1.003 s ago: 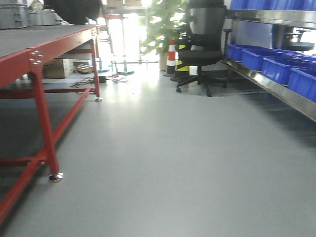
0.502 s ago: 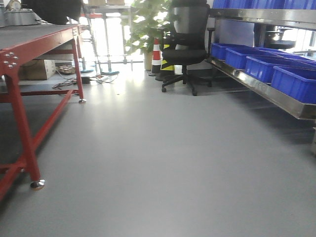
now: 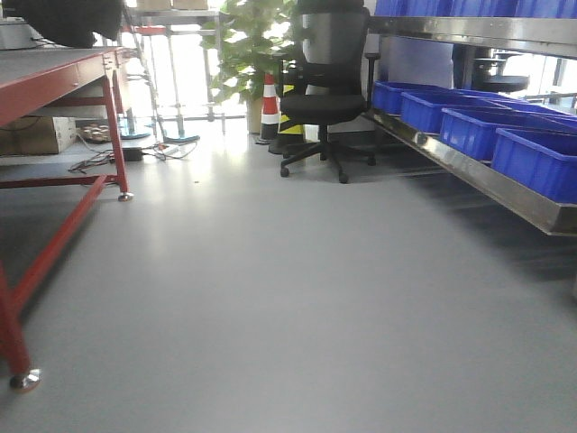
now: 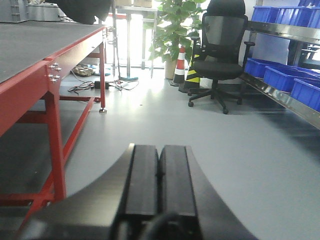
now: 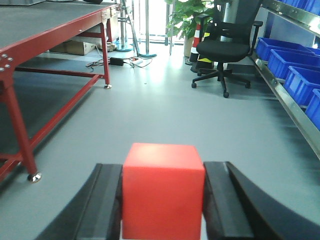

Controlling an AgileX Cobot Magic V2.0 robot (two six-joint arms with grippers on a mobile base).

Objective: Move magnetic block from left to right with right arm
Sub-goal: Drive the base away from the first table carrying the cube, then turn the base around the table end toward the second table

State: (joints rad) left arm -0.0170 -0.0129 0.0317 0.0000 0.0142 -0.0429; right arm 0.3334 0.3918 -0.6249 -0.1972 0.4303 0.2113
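Note:
In the right wrist view the magnetic block, a plain red cube, sits squarely between the two black fingers of my right gripper, which is shut on it and held above the grey floor. My left gripper is shut, its two black pads pressed together with nothing between them. Neither gripper nor the block shows in the front view.
A red-framed table with a dark top stands at the left, its legs reaching the floor. Ahead are a black office chair, a traffic cone and a plant. A steel shelf with blue bins runs along the right.
The front view has swung to the right: the red table, chair and cone have slid left in the frame, and the shelf with blue bins has also shifted left.

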